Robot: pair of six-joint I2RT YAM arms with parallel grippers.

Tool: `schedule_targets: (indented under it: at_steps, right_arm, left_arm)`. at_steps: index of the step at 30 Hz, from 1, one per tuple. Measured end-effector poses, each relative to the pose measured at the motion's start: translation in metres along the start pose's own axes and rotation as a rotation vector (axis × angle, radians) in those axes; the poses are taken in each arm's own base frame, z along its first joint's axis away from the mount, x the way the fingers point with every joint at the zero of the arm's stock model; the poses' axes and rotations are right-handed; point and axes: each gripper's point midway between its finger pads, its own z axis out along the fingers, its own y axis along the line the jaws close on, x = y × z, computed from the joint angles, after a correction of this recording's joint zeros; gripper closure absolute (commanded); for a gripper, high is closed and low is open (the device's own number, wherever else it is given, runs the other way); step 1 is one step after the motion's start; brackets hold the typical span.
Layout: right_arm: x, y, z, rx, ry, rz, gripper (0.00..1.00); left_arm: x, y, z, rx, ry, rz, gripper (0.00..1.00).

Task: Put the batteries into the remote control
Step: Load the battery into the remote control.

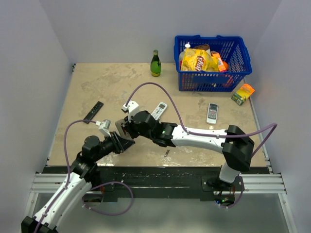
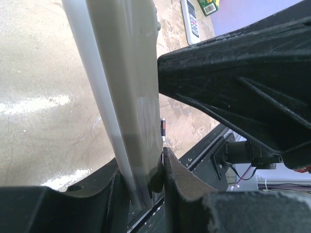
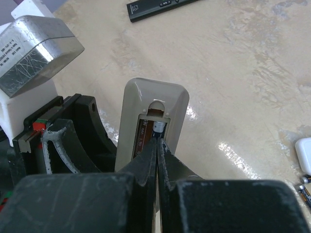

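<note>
My left gripper (image 2: 146, 179) is shut on the remote control (image 2: 126, 73) and holds it on edge above the table. In the right wrist view the remote control (image 3: 133, 102) shows its plain grey back with the battery compartment uncovered. One of the batteries (image 3: 159, 127) lies in the right slot, and the left slot looks bare. My right gripper (image 3: 158, 141) is shut, its tips pressed together against the near end of that battery. Another battery (image 1: 166, 153) lies loose on the table near the front edge, also seen as a battery (image 2: 163, 127) behind the remote.
A long black strip (image 1: 93, 112) lies at the left. Two white remotes (image 1: 159, 110) (image 1: 212, 113) lie mid-table. A green bottle (image 1: 155, 64) and a blue basket (image 1: 213, 38) of snacks stand at the back, with an orange and green box (image 1: 243, 93) beside the basket.
</note>
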Motion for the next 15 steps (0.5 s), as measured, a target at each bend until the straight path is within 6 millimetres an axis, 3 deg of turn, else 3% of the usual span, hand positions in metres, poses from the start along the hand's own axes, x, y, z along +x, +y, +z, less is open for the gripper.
schedule_targets:
  at_steps: [4, 8, 15]
  right_arm:
    - [0.002, 0.002, 0.0, -0.008, 0.004, 0.0, 1.0]
    - [0.004, 0.004, -0.003, -0.023, 0.018, 0.002, 0.9]
    - [-0.018, 0.008, -0.032, -0.129, -0.009, 0.054, 0.52]
  left_arm:
    - [-0.002, 0.001, 0.0, -0.005, -0.014, 0.014, 1.0]
    - [-0.004, 0.002, 0.0, -0.008, -0.019, 0.029, 1.0]
    - [-0.015, -0.023, 0.0, 0.111, -0.057, 0.097, 1.0]
